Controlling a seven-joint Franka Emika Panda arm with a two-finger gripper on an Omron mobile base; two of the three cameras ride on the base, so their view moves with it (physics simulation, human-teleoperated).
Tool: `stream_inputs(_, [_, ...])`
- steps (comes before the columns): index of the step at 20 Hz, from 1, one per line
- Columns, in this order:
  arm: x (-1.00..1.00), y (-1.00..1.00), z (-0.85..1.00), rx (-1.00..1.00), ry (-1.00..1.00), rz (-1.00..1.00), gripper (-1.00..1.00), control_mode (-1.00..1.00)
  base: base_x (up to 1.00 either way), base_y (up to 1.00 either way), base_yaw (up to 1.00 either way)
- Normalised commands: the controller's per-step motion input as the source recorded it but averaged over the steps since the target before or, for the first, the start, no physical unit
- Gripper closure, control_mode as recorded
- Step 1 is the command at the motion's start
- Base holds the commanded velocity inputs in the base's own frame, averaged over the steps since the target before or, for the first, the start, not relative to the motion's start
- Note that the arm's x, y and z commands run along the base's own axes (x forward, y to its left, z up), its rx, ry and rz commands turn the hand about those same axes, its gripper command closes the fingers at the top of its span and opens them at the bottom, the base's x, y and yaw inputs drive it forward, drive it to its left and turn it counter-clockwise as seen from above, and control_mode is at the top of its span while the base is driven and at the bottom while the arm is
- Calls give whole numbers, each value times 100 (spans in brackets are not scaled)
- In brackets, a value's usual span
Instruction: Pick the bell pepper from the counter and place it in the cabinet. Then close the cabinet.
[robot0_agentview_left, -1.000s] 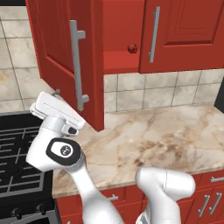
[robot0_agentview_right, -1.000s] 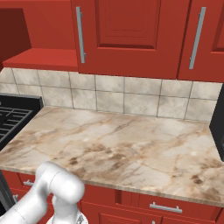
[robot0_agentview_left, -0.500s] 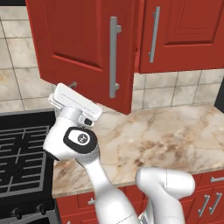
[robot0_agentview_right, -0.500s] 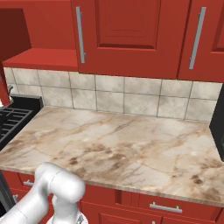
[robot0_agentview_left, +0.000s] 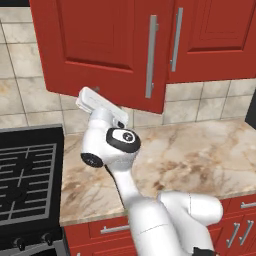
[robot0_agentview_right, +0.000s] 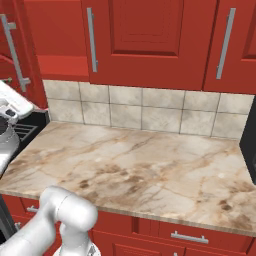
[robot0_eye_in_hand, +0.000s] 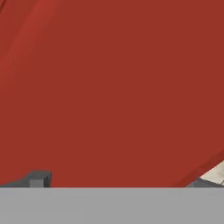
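Observation:
The red cabinet's left door (robot0_agentview_left: 100, 50) hangs close to shut, its silver bar handle (robot0_agentview_left: 151, 55) near the right door (robot0_agentview_left: 215, 35). My gripper (robot0_agentview_left: 89, 95) sits at that door's lower edge, above the beige counter (robot0_agentview_left: 200, 150). In the hand view the red door panel (robot0_eye_in_hand: 109, 87) lies right in front of my gripper (robot0_eye_in_hand: 118, 181), which is open with nothing between its fingertips (robot0_eye_in_hand: 39, 178). From the right base view the door (robot0_agentview_right: 12, 50) stands ajar, and the red inside shelf (robot0_agentview_right: 60, 67) still shows. The bell pepper is hidden.
A black gas stove (robot0_agentview_left: 25, 175) borders the counter on the left. Red drawers with silver handles (robot0_agentview_right: 187, 237) run under the counter (robot0_agentview_right: 140, 165). Tiled wall (robot0_agentview_right: 150, 110) backs it. A dark appliance edge (robot0_agentview_right: 250, 145) stands at the far right.
The left cabinet door has swung from wide open to nearly shut. My hand has moved right along with its lower edge. The gripper has stayed open.

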Motion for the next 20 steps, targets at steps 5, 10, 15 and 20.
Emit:
stream_inputs(5, [100,-95,1,11,68,1,-100,-100,0,0,0])
stream_inputs(10, [100,-95,13,12,56,5,-100,-100,0,0,0])
stream_inputs(15, [100,-76,16,8,48,4,-100,-100,0,0,0])
stream_inputs(20, [73,-44,8,1,26,0,-100,-100,0,0,0])
